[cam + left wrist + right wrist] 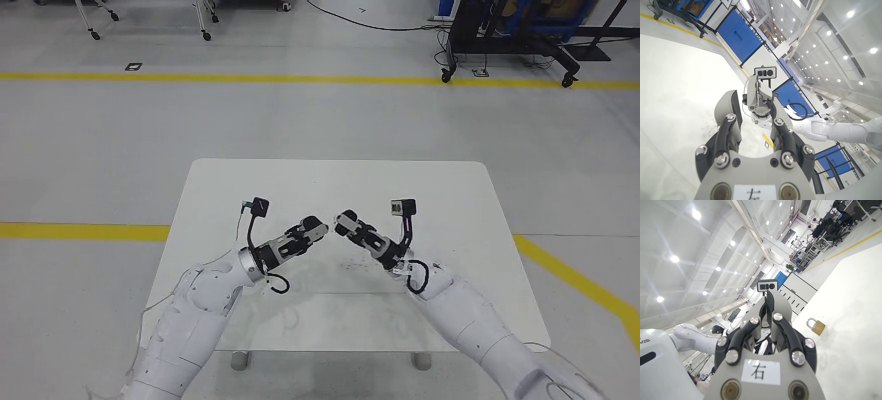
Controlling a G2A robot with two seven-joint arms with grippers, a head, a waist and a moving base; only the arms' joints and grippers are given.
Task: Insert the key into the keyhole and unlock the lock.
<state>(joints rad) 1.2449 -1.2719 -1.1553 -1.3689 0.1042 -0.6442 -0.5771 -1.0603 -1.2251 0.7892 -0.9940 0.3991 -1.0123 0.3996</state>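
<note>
Top view: overhead on the robot, facing down on the white rectangular table [440,190]; distant and wide.
Left wrist view: close behind the grey two-fingered left gripper [754,94], looking forward along it, tilted sideways.
Right wrist view: close behind the grey two-fingered right gripper [768,293], in the same manner.
Shared: all three take in the tabletop; each wrist view faces the other wrist's small black camera [765,72].

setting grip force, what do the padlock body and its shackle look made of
Padlock body: probably brass, going by its golden-tan colour and dull satin sheen. Shackle: likely steel, perhaps plated; it is silvery and shows bright highlights.
</note>
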